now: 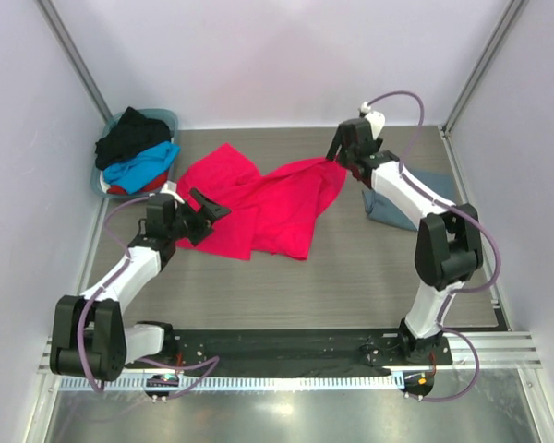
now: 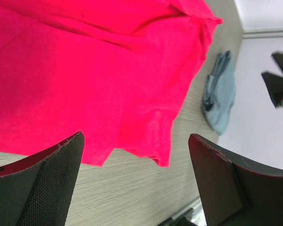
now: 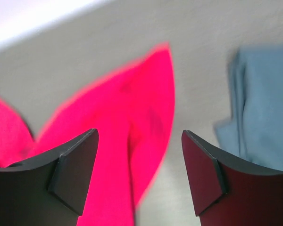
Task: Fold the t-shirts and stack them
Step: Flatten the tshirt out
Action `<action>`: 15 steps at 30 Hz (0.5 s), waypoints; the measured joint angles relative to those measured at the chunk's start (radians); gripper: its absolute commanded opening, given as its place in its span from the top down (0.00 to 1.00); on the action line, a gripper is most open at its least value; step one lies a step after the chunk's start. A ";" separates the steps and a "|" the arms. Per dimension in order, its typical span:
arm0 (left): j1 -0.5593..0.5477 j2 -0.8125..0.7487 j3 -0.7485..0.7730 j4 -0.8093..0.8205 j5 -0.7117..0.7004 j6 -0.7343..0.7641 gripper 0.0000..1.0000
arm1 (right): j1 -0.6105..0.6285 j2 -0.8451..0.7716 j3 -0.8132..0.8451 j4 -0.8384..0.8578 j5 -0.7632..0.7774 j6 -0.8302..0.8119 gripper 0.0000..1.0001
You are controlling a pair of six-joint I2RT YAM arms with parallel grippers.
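Over red-pink t-shirt (image 1: pixel 268 198) | left gripper (image 2: pixel 135 136) spread, empty | right gripper (image 3: pixel 139 133) spread, empty

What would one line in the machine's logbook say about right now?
red-pink shirt: spread, unfolded | grey-blue shirt: apart, at right | left jaws: open | right jaws: open

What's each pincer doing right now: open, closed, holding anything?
Left pincer: open, holding nothing, over the red-pink t-shirt.
Right pincer: open, holding nothing, above a corner of the same shirt.
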 measured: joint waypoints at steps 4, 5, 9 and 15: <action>-0.053 -0.027 0.010 -0.066 -0.072 0.042 0.10 | 0.060 -0.130 -0.216 -0.012 -0.078 0.010 0.25; -0.075 -0.042 0.018 -0.090 -0.103 0.056 0.11 | 0.074 -0.189 -0.296 -0.022 -0.098 0.015 0.26; -0.167 -0.069 0.075 -0.174 -0.206 0.116 0.16 | 0.166 -0.358 -0.463 -0.008 -0.114 0.038 0.30; -0.294 -0.066 0.134 -0.283 -0.353 0.216 0.30 | 0.218 -0.573 -0.712 0.102 -0.122 0.095 0.40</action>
